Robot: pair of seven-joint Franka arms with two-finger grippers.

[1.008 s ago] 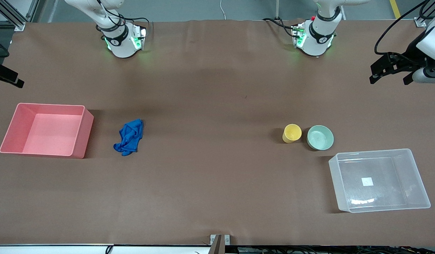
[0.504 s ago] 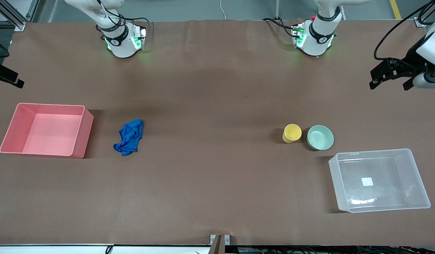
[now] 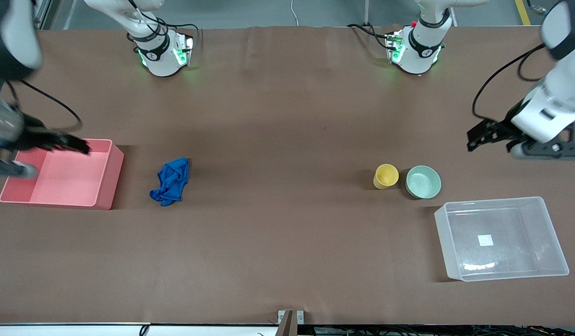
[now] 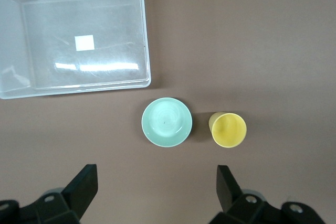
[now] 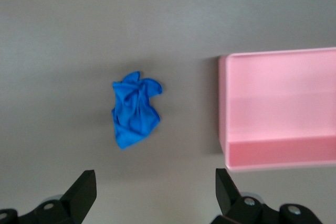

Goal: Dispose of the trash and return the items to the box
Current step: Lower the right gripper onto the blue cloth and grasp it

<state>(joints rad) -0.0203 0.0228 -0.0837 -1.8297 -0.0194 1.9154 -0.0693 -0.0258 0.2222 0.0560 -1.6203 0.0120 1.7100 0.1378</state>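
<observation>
Both wide-open grippers moved inward: right gripper (image 3: 80,145) over pink bin (image 3: 105,198), left gripper (image 3: 476,139) above table.

Counter (image 3: 287,116) brown. Cloth (image 3: 171,181) bright blue. Bin (image 3: 108,184) pink. Cup (image 3: 386,176) yellow. Bowl (image 3: 423,182) pale mint-green. Tub (image 3: 549,219) clear, white square label (image 3: 485,240).

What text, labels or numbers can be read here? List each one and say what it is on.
None can be read.
White square label on the bottom of the clear box: it looks blank, with no words or numbers visible.
Markings on the arm bases along the table edge: too small to read.
Blue cloth, yellow cup, green bowl, pink bin: no print visible.
</observation>
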